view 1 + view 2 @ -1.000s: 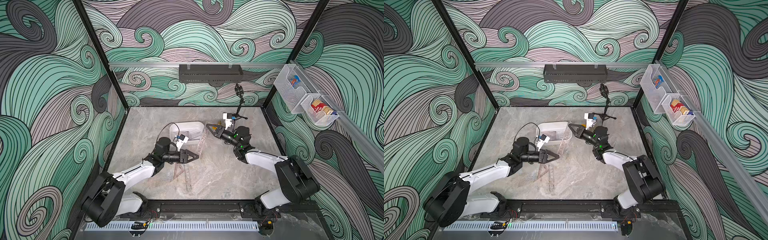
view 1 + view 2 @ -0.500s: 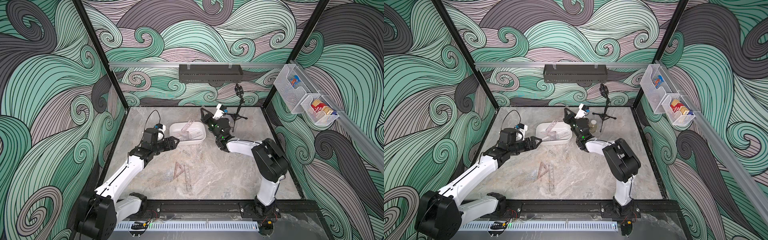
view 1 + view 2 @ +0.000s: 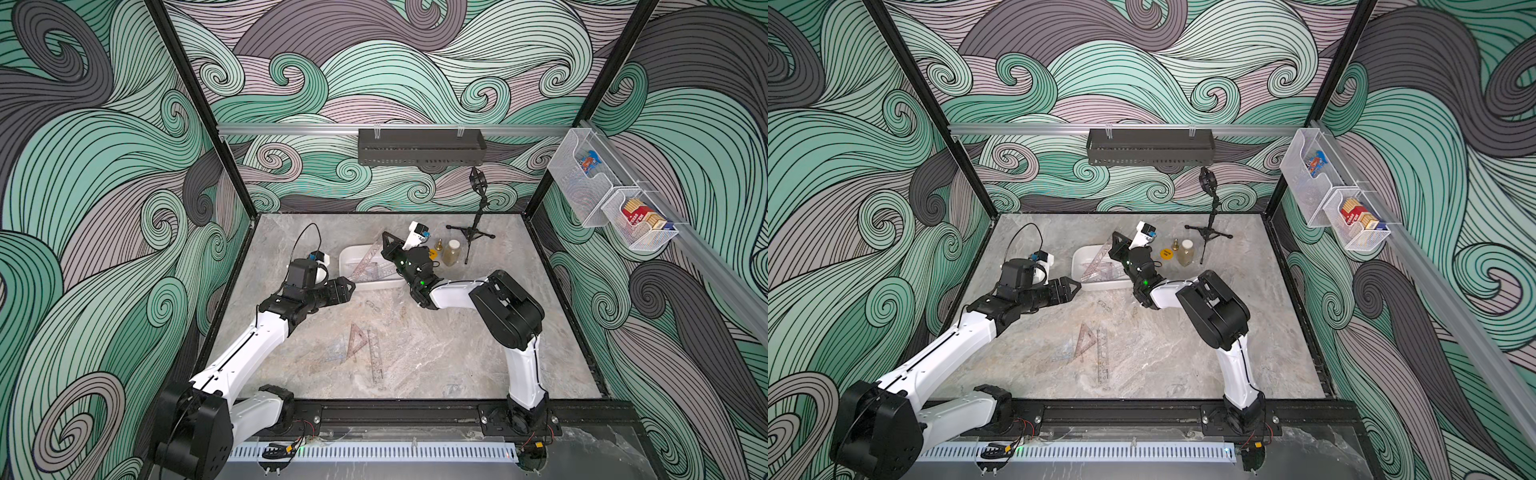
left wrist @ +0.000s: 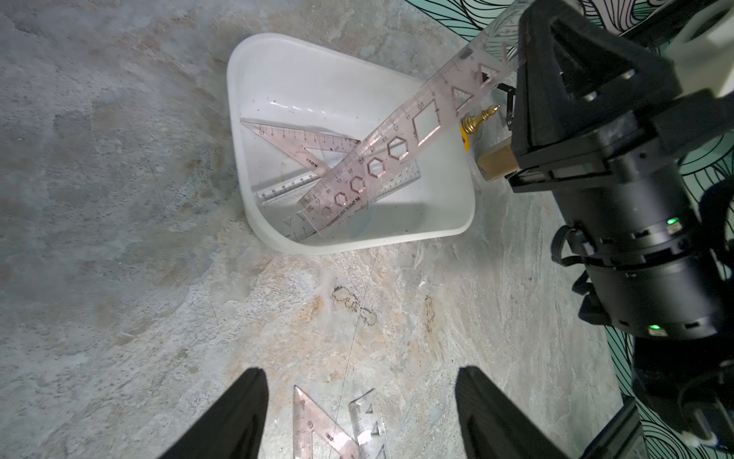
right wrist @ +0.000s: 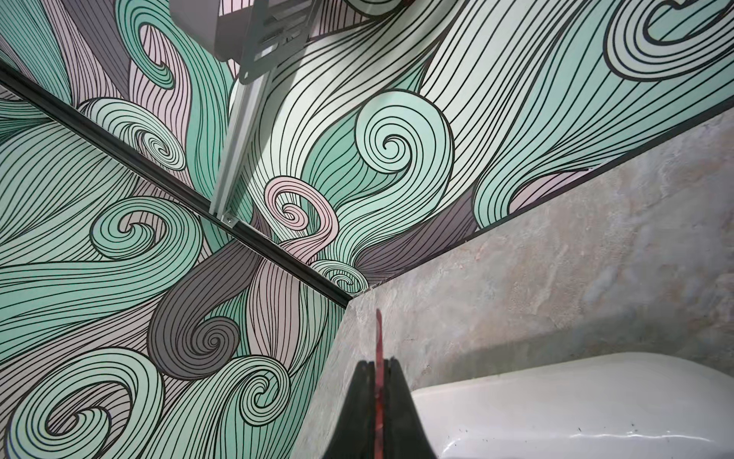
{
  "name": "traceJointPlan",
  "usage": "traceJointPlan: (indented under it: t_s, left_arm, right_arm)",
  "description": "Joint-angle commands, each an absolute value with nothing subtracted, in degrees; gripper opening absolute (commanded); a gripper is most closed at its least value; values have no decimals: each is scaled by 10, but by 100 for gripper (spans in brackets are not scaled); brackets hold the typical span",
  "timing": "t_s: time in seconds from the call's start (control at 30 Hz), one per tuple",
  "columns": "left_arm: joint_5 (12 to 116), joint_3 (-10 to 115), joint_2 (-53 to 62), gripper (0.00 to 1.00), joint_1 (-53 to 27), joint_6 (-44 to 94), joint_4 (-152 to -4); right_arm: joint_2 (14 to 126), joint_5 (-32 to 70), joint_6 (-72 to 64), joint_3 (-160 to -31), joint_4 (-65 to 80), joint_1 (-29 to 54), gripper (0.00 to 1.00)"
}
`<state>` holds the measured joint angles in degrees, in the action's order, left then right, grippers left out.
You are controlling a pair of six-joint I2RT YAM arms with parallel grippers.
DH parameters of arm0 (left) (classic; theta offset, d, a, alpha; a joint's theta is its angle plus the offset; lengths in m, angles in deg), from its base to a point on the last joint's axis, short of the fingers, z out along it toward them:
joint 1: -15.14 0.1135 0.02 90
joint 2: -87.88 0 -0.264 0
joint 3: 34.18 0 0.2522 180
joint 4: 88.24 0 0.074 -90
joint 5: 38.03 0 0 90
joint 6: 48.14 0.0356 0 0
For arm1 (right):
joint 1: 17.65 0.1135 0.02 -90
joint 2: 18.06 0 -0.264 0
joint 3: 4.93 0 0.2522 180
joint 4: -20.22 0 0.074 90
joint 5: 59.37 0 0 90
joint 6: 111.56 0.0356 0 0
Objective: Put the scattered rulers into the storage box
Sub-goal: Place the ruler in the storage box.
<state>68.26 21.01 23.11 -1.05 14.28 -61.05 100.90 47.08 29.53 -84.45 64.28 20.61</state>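
The white storage box (image 3: 347,257) (image 3: 1077,259) (image 4: 238,119) (image 5: 595,397) sits mid-table with several rulers in it, among them a pink triangle (image 4: 298,145) and a clear strip (image 4: 286,186). My right gripper (image 3: 386,239) (image 3: 1115,237) (image 5: 377,363) is shut on the upper end of a long pinkish stencil ruler (image 4: 381,159), which slants down into the box. My left gripper (image 3: 351,286) (image 3: 1077,286) (image 4: 361,371) hangs open and empty at the box's near-left corner. On the table nearer me lie a pink triangle (image 3: 357,338) (image 4: 313,425) and a clear straight ruler (image 3: 374,353) (image 4: 367,421).
Right of the box stand a small brass piece (image 3: 437,245), a jar (image 3: 451,252) and a yellow disc (image 3: 1166,253). A black tripod stand (image 3: 473,232) is at the back right. A dark tray (image 3: 419,145) hangs on the rear wall, and wire baskets (image 3: 602,195) on the right wall.
My left gripper has opened wider and pulled back to the left. My right gripper has carried the stencil ruler from the table's middle to the box's far side, its low end now inside.
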Motion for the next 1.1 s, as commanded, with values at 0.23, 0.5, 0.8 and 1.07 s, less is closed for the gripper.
traceJointPlan:
  t_s: [0.23,0.5,0.8,1.07]
  left_arm:
    - [682,208,229,77,-11,152,-608]
    - [688,211,220,77,-11,152,-612]
    - [687,214,215,77,-11,152,-610]
    - [689,219,210,77,-10,150,-611]
  right_arm:
    - [1021,458,292,-842,637,217,14]
    - [1016,446,297,-823,629,224,16]
    - [994,433,273,-805,614,205,28]
    - [950,395,232,-817,550,165,57]
